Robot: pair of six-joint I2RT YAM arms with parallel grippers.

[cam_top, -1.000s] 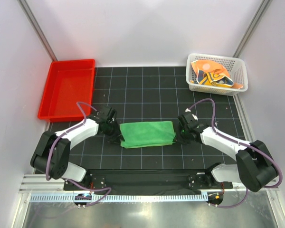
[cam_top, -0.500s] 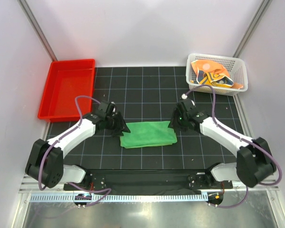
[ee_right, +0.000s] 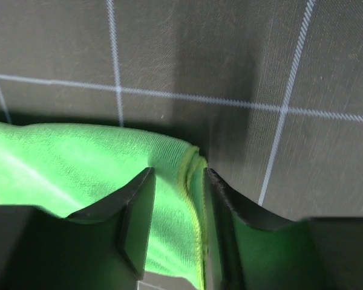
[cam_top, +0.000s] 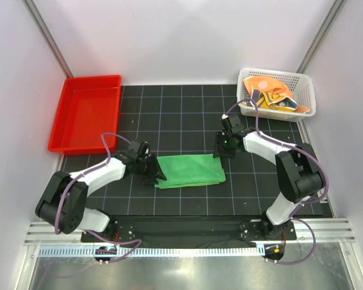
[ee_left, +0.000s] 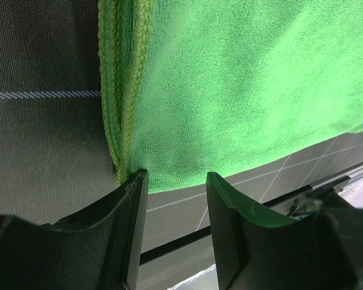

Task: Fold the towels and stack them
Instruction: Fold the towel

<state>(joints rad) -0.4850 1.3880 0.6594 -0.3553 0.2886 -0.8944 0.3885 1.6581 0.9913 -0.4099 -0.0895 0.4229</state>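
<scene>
A folded green towel (cam_top: 189,170) is laid flat on the black gridded bench (cam_top: 181,115) between both hands. The left hand (ee_left: 172,178) is spread at its edge, with nothing pinched. The right hand (ee_right: 176,172) is spread astride its hem. Orange patterned towels (cam_top: 269,96) are crumpled in a white basket (cam_top: 248,110) beyond the right hand.

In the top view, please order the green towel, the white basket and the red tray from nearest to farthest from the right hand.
1. Green towel, at the right hand, centre.
2. White basket, far right corner.
3. Red tray, far left.
</scene>
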